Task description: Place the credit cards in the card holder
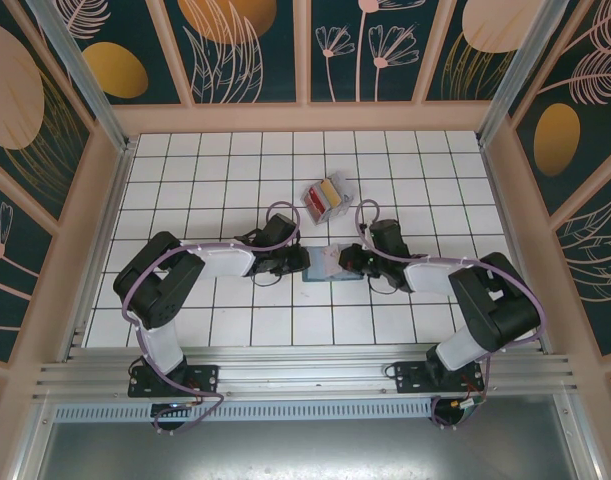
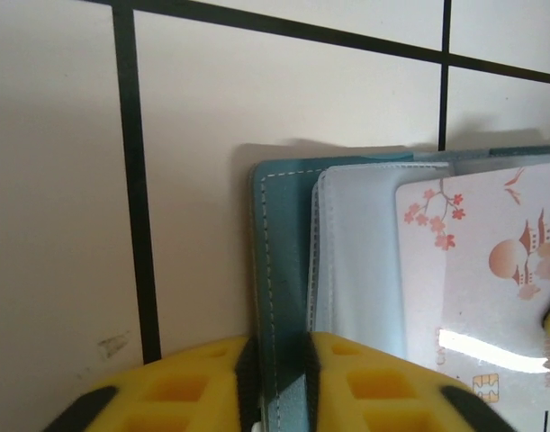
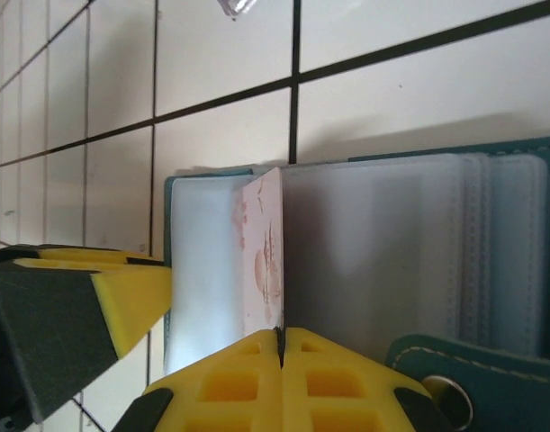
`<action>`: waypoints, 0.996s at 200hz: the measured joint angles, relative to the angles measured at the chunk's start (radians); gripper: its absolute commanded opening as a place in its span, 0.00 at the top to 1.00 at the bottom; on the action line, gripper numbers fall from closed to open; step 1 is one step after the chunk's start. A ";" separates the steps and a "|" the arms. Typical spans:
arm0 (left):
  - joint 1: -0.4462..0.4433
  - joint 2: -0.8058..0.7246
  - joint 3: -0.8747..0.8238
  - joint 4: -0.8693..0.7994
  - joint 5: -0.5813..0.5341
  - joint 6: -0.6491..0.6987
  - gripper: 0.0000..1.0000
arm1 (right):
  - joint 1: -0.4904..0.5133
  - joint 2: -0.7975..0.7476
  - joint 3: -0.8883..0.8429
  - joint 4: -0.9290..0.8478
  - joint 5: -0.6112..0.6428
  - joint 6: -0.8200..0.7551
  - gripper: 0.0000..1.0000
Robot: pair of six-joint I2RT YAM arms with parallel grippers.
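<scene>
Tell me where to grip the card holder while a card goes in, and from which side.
Grip the card holder by the teal strip along its left edge, coming low from the left. It juts past the clear pocket pages, so a grip there likely leaves the pockets free for the card in the right end effector. The left end effector is closing there.

Bright even light, soft shadows, blurred near wrist-view edges
</scene>
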 measured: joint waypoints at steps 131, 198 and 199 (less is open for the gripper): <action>0.002 0.023 0.000 0.082 0.015 -0.002 0.93 | 0.159 0.077 0.148 -0.197 0.247 -0.023 1.00; 0.000 0.012 -0.014 0.097 0.005 -0.002 0.90 | 0.168 0.054 0.180 -0.272 0.272 -0.039 0.86; 0.000 0.012 -0.014 0.097 0.004 -0.002 0.90 | 0.168 0.051 0.181 -0.275 0.272 -0.042 0.85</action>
